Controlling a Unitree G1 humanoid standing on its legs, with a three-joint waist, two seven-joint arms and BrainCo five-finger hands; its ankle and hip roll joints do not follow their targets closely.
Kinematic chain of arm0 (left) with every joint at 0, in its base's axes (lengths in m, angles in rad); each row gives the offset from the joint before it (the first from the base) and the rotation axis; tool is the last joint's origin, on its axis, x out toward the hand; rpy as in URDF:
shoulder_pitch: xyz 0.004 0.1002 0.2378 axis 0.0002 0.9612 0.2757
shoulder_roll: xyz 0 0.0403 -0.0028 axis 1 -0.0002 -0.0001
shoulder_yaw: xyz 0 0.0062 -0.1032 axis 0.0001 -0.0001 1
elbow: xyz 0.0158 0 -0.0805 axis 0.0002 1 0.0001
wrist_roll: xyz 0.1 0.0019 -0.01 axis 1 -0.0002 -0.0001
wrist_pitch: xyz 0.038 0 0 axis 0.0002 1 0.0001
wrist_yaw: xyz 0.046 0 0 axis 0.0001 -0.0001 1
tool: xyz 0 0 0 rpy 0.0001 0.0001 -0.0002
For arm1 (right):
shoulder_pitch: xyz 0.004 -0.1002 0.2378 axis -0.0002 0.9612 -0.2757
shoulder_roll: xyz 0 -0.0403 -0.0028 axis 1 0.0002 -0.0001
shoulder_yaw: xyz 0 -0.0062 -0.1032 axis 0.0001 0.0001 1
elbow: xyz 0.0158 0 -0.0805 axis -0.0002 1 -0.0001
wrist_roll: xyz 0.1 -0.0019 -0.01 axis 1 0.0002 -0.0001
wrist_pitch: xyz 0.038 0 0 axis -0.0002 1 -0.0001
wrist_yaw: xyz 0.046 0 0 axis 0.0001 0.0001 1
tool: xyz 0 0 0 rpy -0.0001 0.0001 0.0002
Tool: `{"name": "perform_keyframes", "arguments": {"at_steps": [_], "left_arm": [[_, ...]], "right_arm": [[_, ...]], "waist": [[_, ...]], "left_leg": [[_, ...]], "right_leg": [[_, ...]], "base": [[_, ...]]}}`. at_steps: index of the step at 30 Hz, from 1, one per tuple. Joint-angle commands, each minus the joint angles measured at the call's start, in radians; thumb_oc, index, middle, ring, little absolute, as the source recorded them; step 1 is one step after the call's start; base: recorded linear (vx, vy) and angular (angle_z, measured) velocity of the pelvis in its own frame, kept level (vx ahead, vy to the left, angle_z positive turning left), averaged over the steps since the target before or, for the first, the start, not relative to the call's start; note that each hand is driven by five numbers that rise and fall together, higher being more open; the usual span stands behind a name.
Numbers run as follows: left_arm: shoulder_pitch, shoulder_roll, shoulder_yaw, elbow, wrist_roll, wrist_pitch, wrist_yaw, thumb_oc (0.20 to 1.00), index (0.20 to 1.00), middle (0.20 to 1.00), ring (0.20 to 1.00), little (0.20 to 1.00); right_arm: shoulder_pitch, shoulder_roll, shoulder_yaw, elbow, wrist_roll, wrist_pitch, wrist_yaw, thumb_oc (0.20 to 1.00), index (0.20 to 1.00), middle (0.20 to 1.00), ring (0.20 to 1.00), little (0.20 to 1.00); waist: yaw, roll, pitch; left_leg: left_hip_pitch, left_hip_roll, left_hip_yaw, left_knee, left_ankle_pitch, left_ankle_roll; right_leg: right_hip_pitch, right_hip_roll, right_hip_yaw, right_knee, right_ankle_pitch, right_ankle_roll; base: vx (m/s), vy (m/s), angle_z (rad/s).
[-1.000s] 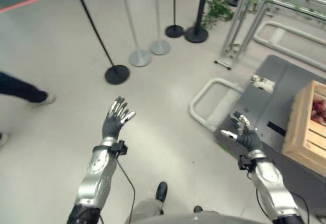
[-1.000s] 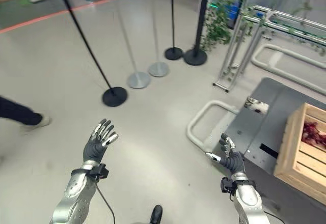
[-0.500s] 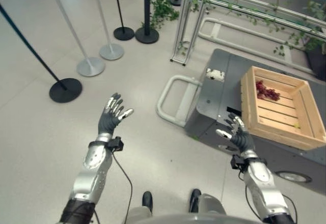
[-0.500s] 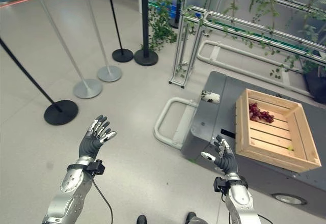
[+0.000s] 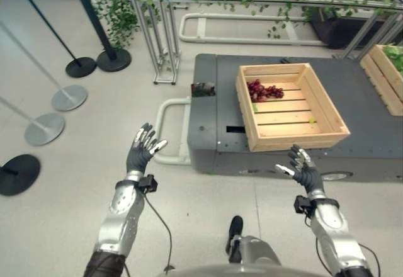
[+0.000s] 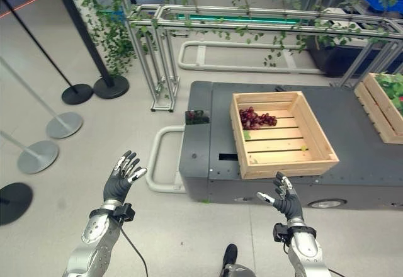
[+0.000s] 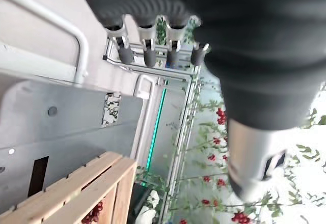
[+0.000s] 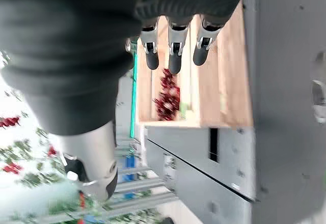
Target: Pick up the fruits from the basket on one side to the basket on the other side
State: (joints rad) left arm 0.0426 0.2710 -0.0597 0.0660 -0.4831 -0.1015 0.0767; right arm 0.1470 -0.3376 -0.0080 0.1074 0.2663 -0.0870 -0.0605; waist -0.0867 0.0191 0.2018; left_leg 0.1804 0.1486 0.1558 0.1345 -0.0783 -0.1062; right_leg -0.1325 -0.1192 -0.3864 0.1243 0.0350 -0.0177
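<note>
Facing the pale slatted wooden crate (image 5: 291, 106) on the grey flat cart (image 5: 208, 126); dark red grape bunch (image 5: 264, 90) lies in its far corner, well beyond right hand (image 5: 305, 173) and left hand (image 5: 142, 152), both with fingers spread, empty. Grapes soft, bruise easily: likely take by stem. Crate walls hem reach; open room above
</note>
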Motion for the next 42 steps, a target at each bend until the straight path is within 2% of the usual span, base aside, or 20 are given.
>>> {"name": "perform_keyframes", "arguments": {"at_steps": [1,3,5,6,7,10,13,14,16,17,19,22,27,29,32,35,37,38,40,42], "left_arm": [[-0.002,0.011,0.033,-0.063,-0.014,-0.054,-0.002,1.0,1.0,1.0,1.0,1.0],[0.003,0.005,0.033,-0.073,-0.036,-0.054,-0.005,1.0,1.0,1.0,1.0,1.0],[-0.003,-0.003,0.016,-0.077,-0.042,-0.057,0.003,1.0,1.0,1.0,1.0,1.0],[-0.002,-0.007,0.019,-0.072,-0.046,-0.053,0.007,1.0,1.0,1.0,1.0,1.0],[-0.002,-0.007,0.019,-0.072,-0.046,-0.053,0.007,1.0,1.0,1.0,1.0,1.0],[0.018,-0.002,0.031,-0.074,-0.046,-0.055,0.0,1.0,1.0,1.0,1.0,1.0],[0.02,0.0,0.03,-0.067,-0.035,-0.053,0.013,1.0,1.0,1.0,1.0,1.0],[0.015,0.0,0.031,-0.063,-0.029,-0.053,0.018,1.0,1.0,1.0,1.0,1.0],[0.009,0.0,0.043,-0.058,-0.013,-0.055,0.027,1.0,1.0,1.0,1.0,1.0],[0.016,0.005,0.053,-0.064,-0.028,-0.06,0.025,1.0,1.0,1.0,1.0,1.0],[0.016,0.0,0.053,-0.071,-0.026,-0.061,0.032,1.0,1.0,1.0,1.0,1.0],[0.02,0.017,0.068,-0.094,-0.009,-0.061,0.045,1.0,1.0,1.0,1.0,1.0],[0.016,0.04,0.081,-0.1,0.011,-0.055,0.068,1.0,1.0,1.0,1.0,1.0],[0.004,0.052,0.087,-0.1,0.016,-0.062,0.079,1.0,1.0,1.0,1.0,1.0],[-0.015,0.069,0.104,-0.1,-0.003,-0.073,0.093,1.0,1.0,1.0,1.0,1.0],[-0.031,0.077,0.108,-0.097,-0.01,-0.082,0.116,1.0,1.0,1.0,1.0,1.0],[-0.017,0.078,0.119,-0.092,-0.001,-0.085,0.124,1.0,1.0,1.0,1.0,1.0],[-0.016,0.078,0.119,-0.092,-0.001,-0.085,0.124,1.0,1.0,1.0,1.0,1.0],[-0.022,0.09,0.107,-0.093,-0.008,-0.086,0.119,1.0,1.0,1.0,1.0,1.0],[-0.03,0.095,0.106,-0.097,-0.011,-0.093,0.116,1.0,1.0,1.0,1.0,1.0]], "right_arm": [[-0.034,-0.032,0.013,-0.071,0.031,-0.036,0.025,1.0,1.0,1.0,1.0,1.0],[-0.044,-0.057,0.019,-0.087,0.034,-0.036,0.026,1.0,1.0,1.0,1.0,1.0],[-0.039,-0.065,0.013,-0.08,0.037,-0.038,0.005,1.0,1.0,1.0,1.0,1.0],[-0.048,-0.058,0.015,-0.07,0.038,-0.03,-0.006,1.0,1.0,1.0,1.0,1.0],[-0.048,-0.058,0.016,-0.07,0.038,-0.03,-0.006,1.0,1.0,1.0,1.0,1.0],[-0.064,-0.055,0.026,-0.052,0.041,-0.034,-0.005,1.0,1.0,1.0,1.0,1.0],[-0.079,-0.056,0.04,-0.027,0.025,-0.038,-0.02,1.0,1.0,1.0,1.0,1.0],[-0.076,-0.057,0.033,-0.03,0.019,-0.04,-0.025,1.0,1.0,1.0,1.0,1.0],[-0.071,-0.058,0.017,-0.031,0.01,-0.038,-0.036,1.0,1.0,1.0,1.0,1.0],[-0.073,-0.054,0.027,-0.039,0.006,-0.032,-0.029,1.0,1.0,1.0,1.0,1.0],[-0.062,-0.036,0.026,-0.044,0.004,-0.034,-0.026,1.0,1.0,1.0,1.0,1.0],[-0.065,-0.016,0.02,-0.056,-0.005,-0.025,-0.029,1.0,1.0,1.0,1.0,1.0],[-0.069,0.006,0.017,-0.075,-0.002,-0.024,-0.026,1.0,1.0,1.0,1.0,1.0],[-0.077,0.013,0.022,-0.08,-0.007,-0.028,-0.03,1.0,1.0,1.0,1.0,1.0],[-0.102,0.015,0.029,-0.078,-0.005,-0.028,-0.036,1.0,1.0,1.0,1.0,1.0],[-0.118,0.016,0.026,-0.079,-0.001,-0.03,-0.049,1.0,1.0,1.0,1.0,1.0],[-0.114,0.016,0.032,-0.096,-0.002,-0.032,-0.043,1.0,1.0,1.0,1.0,1.0],[-0.113,0.017,0.033,-0.097,-0.002,-0.032,-0.043,1.0,1.0,1.0,1.0,1.0],[-0.109,0.019,0.039,-0.105,-0.002,-0.032,-0.037,1.0,1.0,1.0,1.0,1.0],[-0.116,0.004,0.039,-0.12,-0.005,-0.034,-0.026,1.0,1.0,1.0,1.0,1.0]], "waist": [[-0.001,-0.01,0.011],[0.014,-0.027,0.049],[0.045,-0.046,0.109],[0.054,-0.049,0.112],[0.055,-0.051,0.112],[0.079,-0.028,0.111],[0.128,-0.002,0.127],[0.127,0.0,0.131],[0.127,-0.004,0.126],[0.143,0.001,0.111],[0.151,0.002,0.094],[0.156,-0.021,0.077],[0.154,-0.035,0.079],[0.148,-0.035,0.092],[0.162,-0.041,0.093],[0.149,-0.053,0.103],[0.147,-0.066,0.099],[0.147,-0.066,0.1],[0.139,-0.069,0.092],[0.149,-0.064,0.083]], "left_leg": [[-0.115,-0.1,-0.047,0.22,-0.042,0.038],[-0.224,-0.102,-0.055,0.572,0.034,-0.016],[-0.369,-0.146,-0.09,0.593,0.031,-0.027],[-0.415,-0.182,-0.124,0.553,0.015,-0.005],[-0.411,-0.183,-0.123,0.549,0.014,-0.005],[-0.425,-0.16,-0.142,0.282,0.01,0.033],[-0.41,-0.093,-0.207,-0.042,0.153,0.02],[-0.437,-0.066,-0.183,-0.091,0.175,0.01],[-0.457,-0.048,-0.111,-0.099,0.207,0.004],[-0.428,-0.048,-0.145,-0.108,0.198,0.014],[-0.401,-0.042,-0.145,-0.161,0.259,0.005],[-0.351,-0.08,-0.125,-0.18,0.232,0.048],[-0.316,-0.11,-0.136,-0.19,0.201,0.089],[-0.301,-0.115,-0.142,-0.198,0.185,0.095],[-0.3,-0.083,-0.126,-0.201,0.167,0.072],[-0.286,-0.057,-0.144,-0.202,0.152,0.043],[-0.258,-0.014,-0.157,-0.183,0.138,0.009],[-0.255,-0.014,-0.157,-0.183,0.137,0.008],[-0.266,0.021,-0.184,-0.161,0.143,-0.005],[-0.28,0.062,-0.211,-0.148,0.161,-0.029]], "right_leg": [[0.021,-0.047,0.042,-0.052,-0.046,0.092],[0.059,-0.036,0.062,-0.062,-0.07,0.052],[0.107,-0.048,0.06,-0.078,-0.082,0.049],[0.128,-0.039,0.074,-0.086,-0.089,0.052],[0.129,-0.04,0.076,-0.086,-0.09,0.052],[0.145,0.001,0.105,-0.096,-0.108,0.067],[0.203,0.055,0.146,-0.114,-0.15,0.076],[0.223,0.051,0.139,-0.122,-0.164,0.081],[0.266,0.039,0.134,-0.132,-0.18,0.089],[0.273,0.042,0.157,-0.115,-0.198,0.1],[0.295,0.035,0.163,-0.111,-0.205,0.109],[0.254,-0.033,0.17,-0.017,-0.202,0.142],[0.166,-0.063,0.198,0.171,-0.217,0.169],[0.113,-0.084,0.211,0.213,-0.19,0.182],[0.105,-0.166,0.166,0.088,-0.121,0.19],[0.062,-0.182,0.213,-0.062,-0.037,0.205],[0.06,-0.231,0.225,-0.078,0.027,0.234],[0.061,-0.231,0.225,-0.077,0.025,0.235],[0.069,-0.203,0.343,0.013,-0.036,0.233],[0.106,-0.172,0.355,0.008,-0.103,0.224]], "base": [[0.1,-0.183,-0.36],[0.13,-0.299,-0.36],[0.14,-0.184,-0.21],[0.15,-0.117,-0.23],[0.24,-0.049,-0.25],[0.26,0.062,-0.45],[0.34,0.072,-0.81],[0.29,0.076,-0.59],[0.29,0.098,-0.24],[0.31,0.136,-0.12],[0.28,0.159,0.03],[0.24,0.178,0.26],[0.14,0.118,0.01],[0.01,0.017,0.03],[0.0,-0.154,-0.21],[0.11,-0.279,-0.13],[0.13,-0.342,0.29],[0.05,-0.244,0.27],[0.02,-0.287,0.15],[-0.03,-0.379,0.61]]}}
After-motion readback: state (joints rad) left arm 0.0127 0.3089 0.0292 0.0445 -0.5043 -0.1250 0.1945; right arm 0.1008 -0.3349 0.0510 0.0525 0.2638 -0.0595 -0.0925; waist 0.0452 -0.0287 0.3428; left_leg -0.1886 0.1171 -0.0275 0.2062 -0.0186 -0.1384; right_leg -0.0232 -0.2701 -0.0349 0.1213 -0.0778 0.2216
